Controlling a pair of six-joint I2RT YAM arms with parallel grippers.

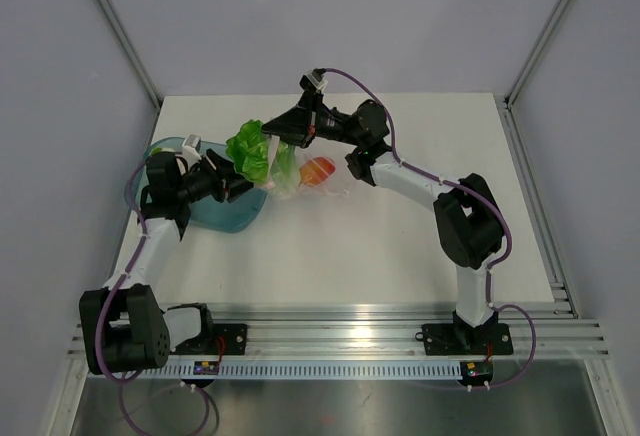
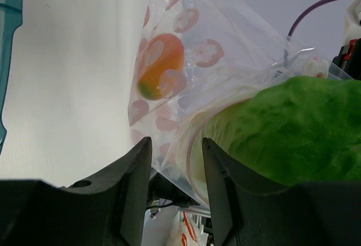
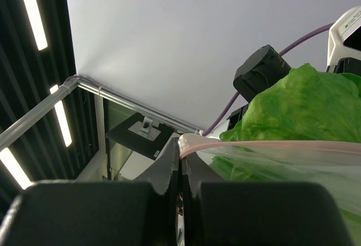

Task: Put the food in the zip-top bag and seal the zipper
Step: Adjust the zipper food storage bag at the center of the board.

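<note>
The clear zip-top bag (image 1: 292, 171) with pink dots hangs lifted above the table. My right gripper (image 1: 285, 132) is shut on its pink zipper (image 3: 271, 143) at one end of the mouth. A green leafy food piece (image 1: 250, 151) sticks out of the bag's mouth; it also shows in the left wrist view (image 2: 299, 127) and the right wrist view (image 3: 299, 105). A round orange-red food piece (image 1: 318, 171) lies inside the bag (image 2: 208, 31), seen through the plastic (image 2: 161, 65). My left gripper (image 2: 176, 189) is open, its jaws apart around the bag's lower rim, beside the leaf.
The teal translucent bowl (image 1: 215, 211) sits at the left under my left arm; its rim shows in the left wrist view (image 2: 11, 9). White table (image 1: 420, 246) stretches right and front. Metal rails run along the near edge.
</note>
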